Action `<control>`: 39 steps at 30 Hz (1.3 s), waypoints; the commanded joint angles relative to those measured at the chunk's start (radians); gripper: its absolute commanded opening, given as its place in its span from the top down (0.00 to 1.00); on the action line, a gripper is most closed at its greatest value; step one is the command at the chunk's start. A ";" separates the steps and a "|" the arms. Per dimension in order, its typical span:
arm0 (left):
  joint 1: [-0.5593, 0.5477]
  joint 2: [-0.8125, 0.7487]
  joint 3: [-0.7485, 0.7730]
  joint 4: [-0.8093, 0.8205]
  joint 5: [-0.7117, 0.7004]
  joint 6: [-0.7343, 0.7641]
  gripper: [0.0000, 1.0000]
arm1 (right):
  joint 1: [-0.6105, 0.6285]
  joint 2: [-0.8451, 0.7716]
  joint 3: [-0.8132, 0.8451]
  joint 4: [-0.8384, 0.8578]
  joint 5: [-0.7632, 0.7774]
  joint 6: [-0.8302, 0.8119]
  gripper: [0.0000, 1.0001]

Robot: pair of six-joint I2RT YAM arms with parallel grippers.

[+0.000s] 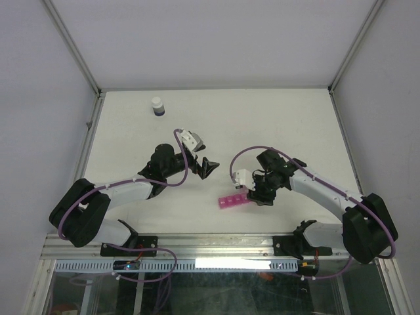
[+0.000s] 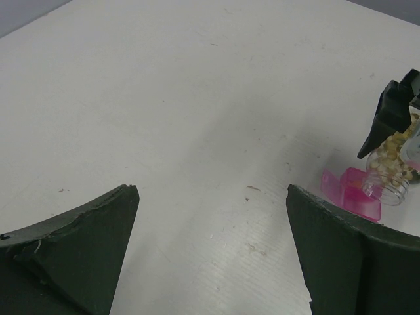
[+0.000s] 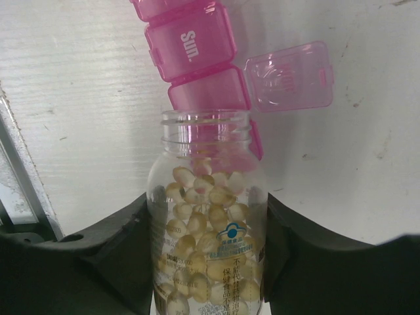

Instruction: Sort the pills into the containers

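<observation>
Left tool (image 2: 213, 189) hovers wide open; right tool (image 3: 207, 203) tilts down, gripping firmly.

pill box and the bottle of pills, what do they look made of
Pill box: translucent pink plastic, glossy; its open lid lets light through. Bottle: clear and shiny, likely plastic, possibly glass; the yellowish pills show through its wall.

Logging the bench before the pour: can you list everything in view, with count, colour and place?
pill box: one strip, bright pink, near edge of table, centre-right; one lid open
clear bottle: one, uncapped, mouth at the pill box
pills: many, pale yellow, inside the clear bottle
small bottle: one, dark with white cap, far left of table
table: one, white
left arm: one, black and white; jaws wide open, empty
right arm: one, black and white; jaws closed on the clear bottle
</observation>
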 commanded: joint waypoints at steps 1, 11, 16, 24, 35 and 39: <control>-0.011 -0.006 0.037 0.030 0.033 0.025 0.01 | 0.008 -0.020 0.002 0.050 0.045 0.012 1.00; -0.011 -0.008 0.035 0.031 0.036 0.025 0.01 | -0.006 -0.023 -0.007 0.054 0.042 0.029 1.00; -0.011 -0.009 0.034 0.032 0.037 0.025 0.01 | -0.009 -0.035 -0.013 0.071 0.056 0.041 1.00; -0.010 -0.007 0.036 0.032 0.038 0.025 0.01 | -0.010 -0.025 0.003 -0.004 -0.039 0.021 1.00; -0.011 -0.007 0.035 0.032 0.038 0.025 0.01 | -0.002 -0.033 -0.021 0.068 0.056 0.044 1.00; -0.010 -0.007 0.036 0.032 0.038 0.025 0.01 | -0.001 -0.025 0.001 0.007 -0.020 0.021 1.00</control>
